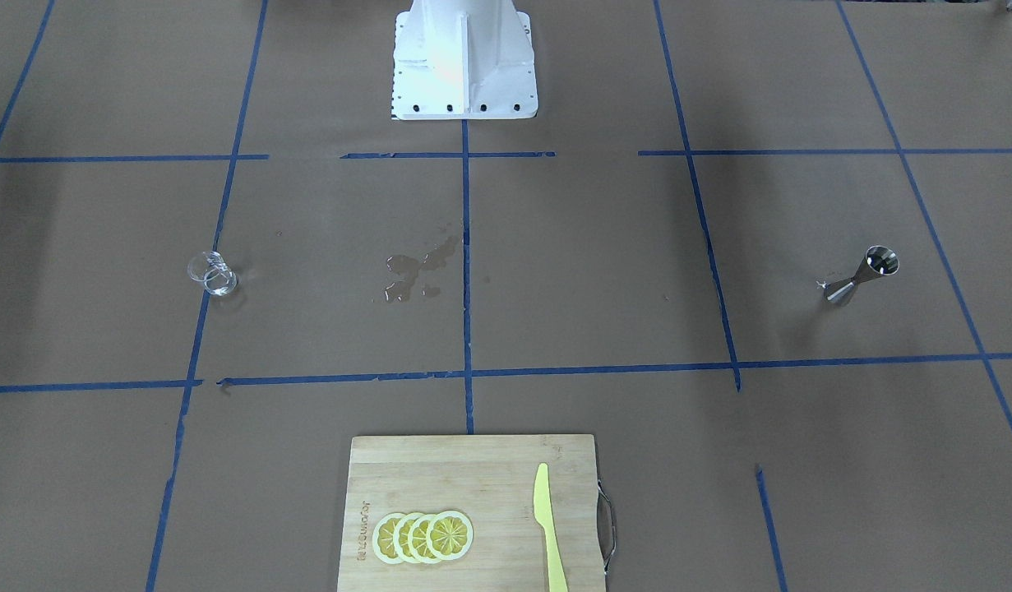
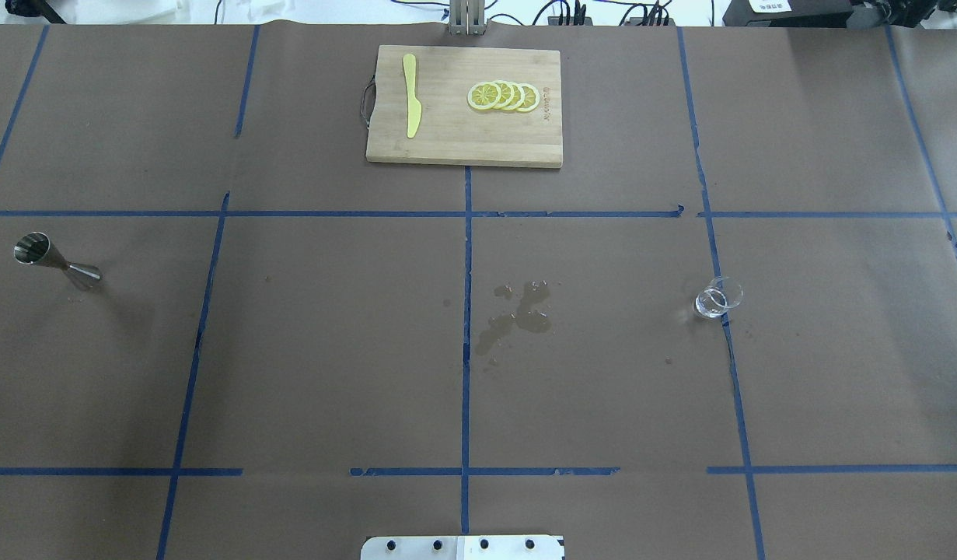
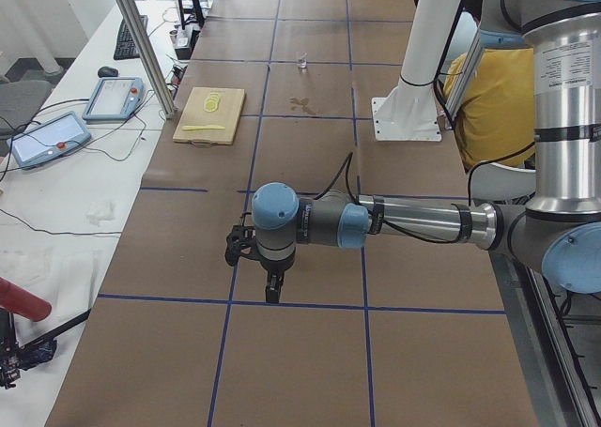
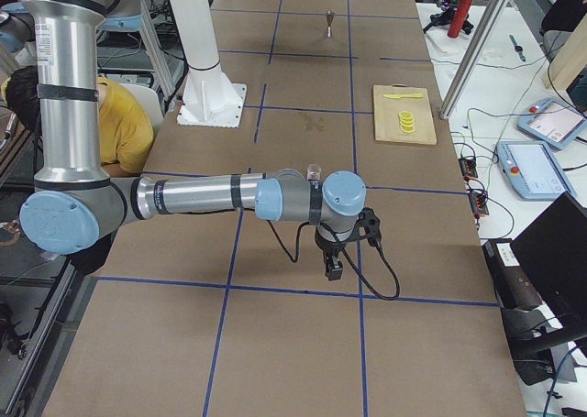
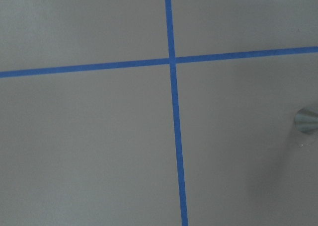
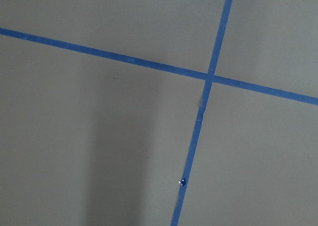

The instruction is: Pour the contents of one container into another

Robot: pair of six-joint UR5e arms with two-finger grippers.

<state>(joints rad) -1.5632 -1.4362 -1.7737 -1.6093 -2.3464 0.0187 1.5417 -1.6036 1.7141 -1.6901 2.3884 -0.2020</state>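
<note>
The small clear glass measuring cup (image 2: 715,299) stands on matte brown paper (image 2: 330,350) to my right, and the shiny hourglass steel jigger (image 2: 54,260) stands far to my left. My left pincer (image 3: 272,291) and right pincer (image 4: 332,270) point down from level forearms; I cannot tell their gape.

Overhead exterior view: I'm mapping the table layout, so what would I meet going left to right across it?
steel jigger → yellow knife → lemon slices → clear glass measuring cup

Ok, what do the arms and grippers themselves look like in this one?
Both are silver tubes with pale blue joint caps and grey housings. The left arm and right arm each carry a small black gripper, the left gripper and right gripper, with a black cable looping off the wrist.
</note>
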